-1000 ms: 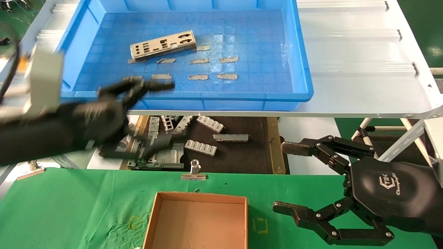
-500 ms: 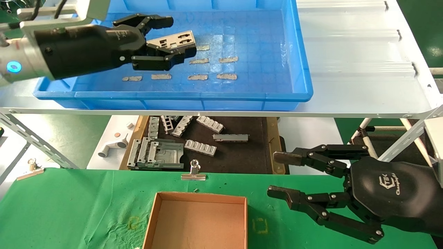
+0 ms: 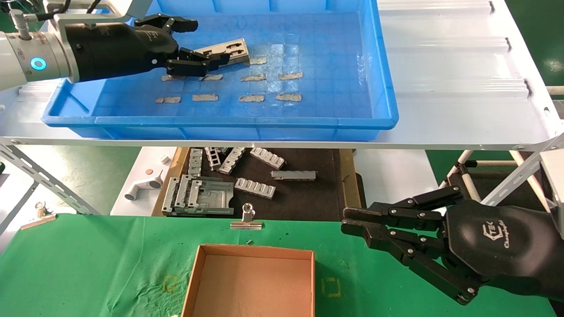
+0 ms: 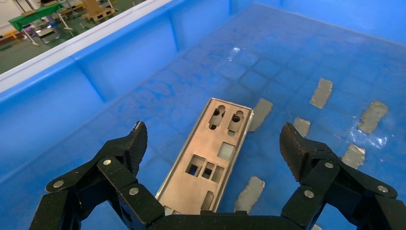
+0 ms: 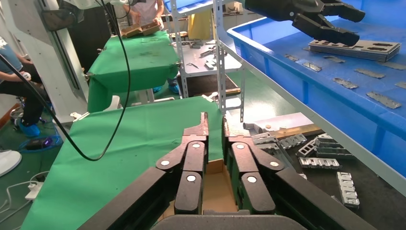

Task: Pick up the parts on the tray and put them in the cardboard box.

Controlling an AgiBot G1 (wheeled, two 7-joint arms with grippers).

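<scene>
where the parts (image 4: 207,158) lie in the tray (image 3: 379,66), left gripper (image 4: 213,143) spread wide astride them; right gripper (image 3: 352,221) clenched.

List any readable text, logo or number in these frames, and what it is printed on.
"TEK": large logo letters on the right gripper housing, head view.
Script line beside that logo: too small to read.
Logo on the left gripper housing: too small to read.
Parts, tray, box: no text visible.

Place: a factory workshop floor is showing itself
Signs: green-clothed workbenches (image 5: 139,57) are standing in rows; metal shelving racks (image 5: 220,52) are holding parts; seated workers (image 5: 19,86) are sitting nearby; grey brackets (image 3: 255,187) are lying on a mat
</scene>
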